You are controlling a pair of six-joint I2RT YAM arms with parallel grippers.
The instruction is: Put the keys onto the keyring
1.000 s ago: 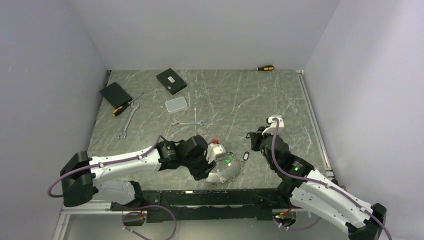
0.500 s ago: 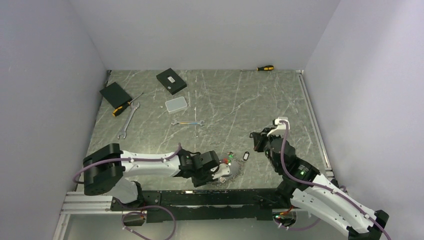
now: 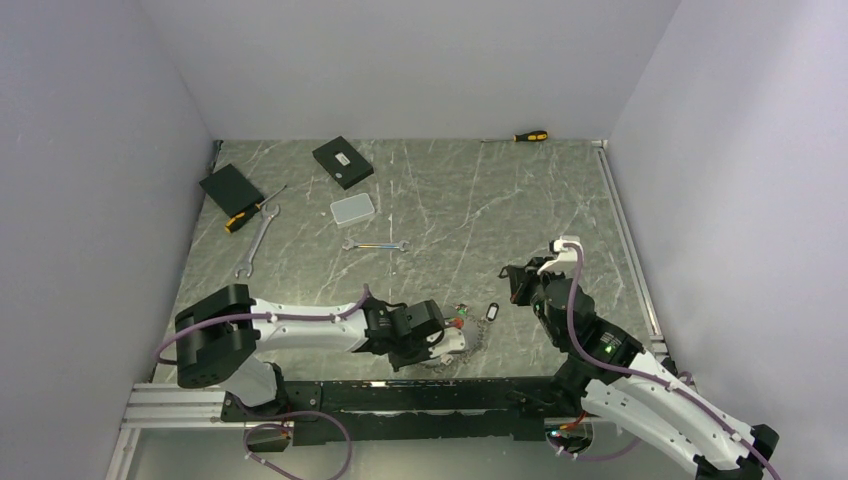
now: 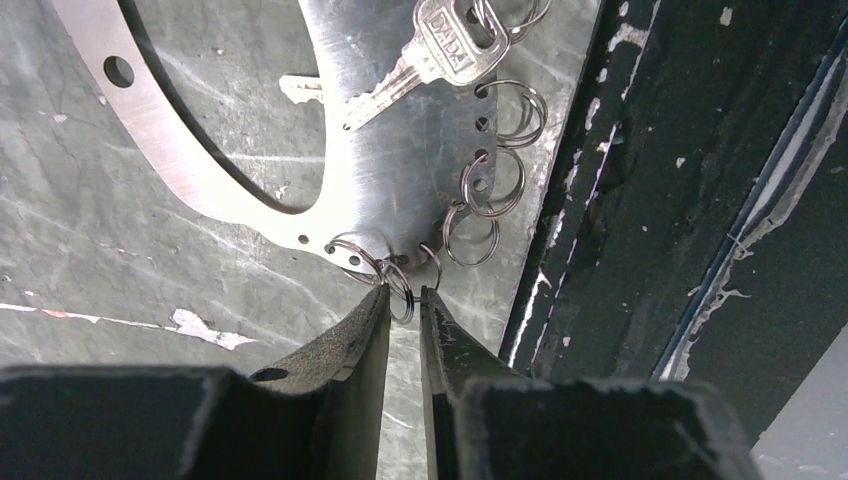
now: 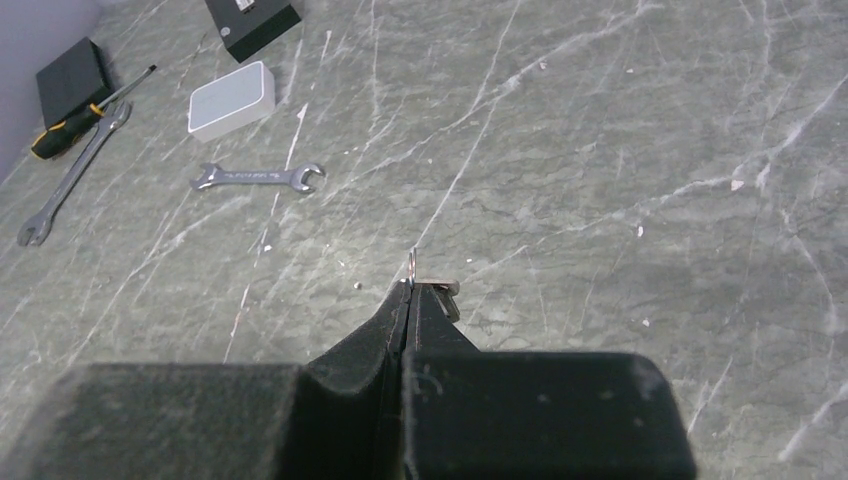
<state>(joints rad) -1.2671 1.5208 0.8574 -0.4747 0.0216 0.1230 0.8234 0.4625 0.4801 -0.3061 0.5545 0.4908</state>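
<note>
**A:** Counting what hangs on the keyring [image 4: 400, 170], how far along is the job?

**B:** Early, by the look of it. The left wrist view shows one silver key [image 4: 445, 50] on a ring through the flat plate's edge, and another poking out from beneath the plate. The other rings in sight along that edge are bare. A tagged key [image 3: 491, 312] lies loose on the table [image 3: 480, 200], just beside the keyring on its right. The coloured specks next to it are too small to make out.

**A:** And the right gripper [image 5: 408, 290]?

**B:** Its fingers are pressed together with no gap, and a small key [image 5: 438, 289] pokes out from the tips. It appears to be held above the marble. That arm is well apart from the keyring, off to the right.

**A:** What is the left gripper [image 4: 403, 300] doing?

**B:** It is down low at the near edge, with the black rail [image 4: 650, 200] alongside. Its fingers are drawn to a narrow slit. One split ring [image 4: 397, 285] at the plate's lowest corner sits right between the tips. It looks nipped, though the contact itself is hard to confirm.

**A:** So what remains?

**B:** Judging from this, nearly everything. The small key must cross over and be threaded onto that ring, and then the tagged key needs the same. Whether more keys are waiting cannot be told.
</note>
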